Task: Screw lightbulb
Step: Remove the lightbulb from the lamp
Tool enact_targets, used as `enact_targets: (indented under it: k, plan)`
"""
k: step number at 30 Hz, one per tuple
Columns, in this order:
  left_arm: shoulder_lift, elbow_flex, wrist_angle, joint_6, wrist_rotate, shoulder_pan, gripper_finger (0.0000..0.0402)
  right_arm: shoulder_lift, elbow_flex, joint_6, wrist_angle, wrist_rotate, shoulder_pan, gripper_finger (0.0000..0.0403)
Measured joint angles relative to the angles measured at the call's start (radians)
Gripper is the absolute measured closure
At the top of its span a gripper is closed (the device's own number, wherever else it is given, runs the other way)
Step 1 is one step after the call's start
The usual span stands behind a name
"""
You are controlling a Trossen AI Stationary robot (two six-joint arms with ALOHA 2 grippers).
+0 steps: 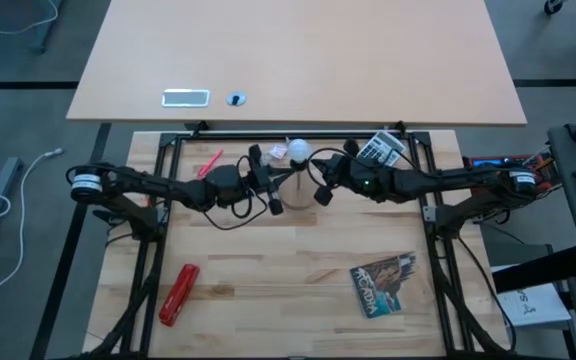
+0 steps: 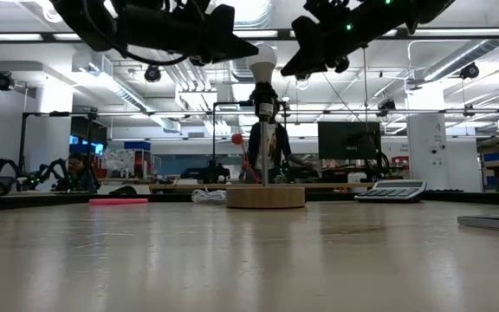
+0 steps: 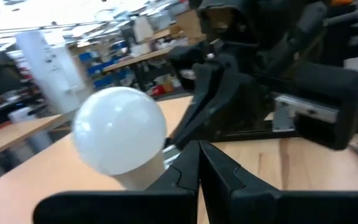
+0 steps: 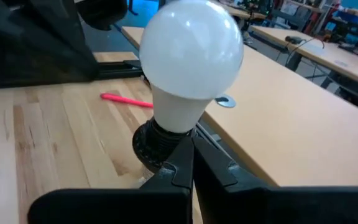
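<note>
1 lightbulb [image 4: 190, 53], white, round-headed, stands upright in 1 black socket [image 4: 153, 148] on 1 wooden disc [image 2: 265, 197]; 2 grippers, left gripper [image 1: 268, 180] and right gripper [image 1: 320, 178], flank it, each with fingers pressed together, holding nothing.

wooden table [image 1: 268, 290], red tool [image 1: 179, 294], booklet [image 1: 384, 285]

High view straight down over the pale wooden worktop [image 1: 268, 290], low view level across its surface toward the room, both wrist views close on the small white round-headed lightbulb [image 4: 190, 56], seen in all four
</note>
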Motion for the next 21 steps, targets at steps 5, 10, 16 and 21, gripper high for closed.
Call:
enact_targets:
  k: [5,10,16,21]
  plan:
    - [-0.035,0.0,-0.028,0.019,-0.09,-0.078,0.0402,-0.043,0.0,-0.03,-0.04,-0.009,0.002,0.0403]
    - [-0.049,0.0,-0.094,0.02,-0.278,-0.157,0.0401,-0.075,-0.007,-0.048,-0.084,-0.05,0.002,0.0403]
    - [-0.05,0.0,-0.15,0.005,-0.425,-0.242,0.0402,-0.091,-0.019,-0.081,-0.079,-0.125,0.003,0.0403]
    - [-0.05,0.0,-0.216,-0.06,-0.552,-0.282,0.0401,-0.091,-0.035,-0.118,-0.062,-0.165,0.0,0.0403]
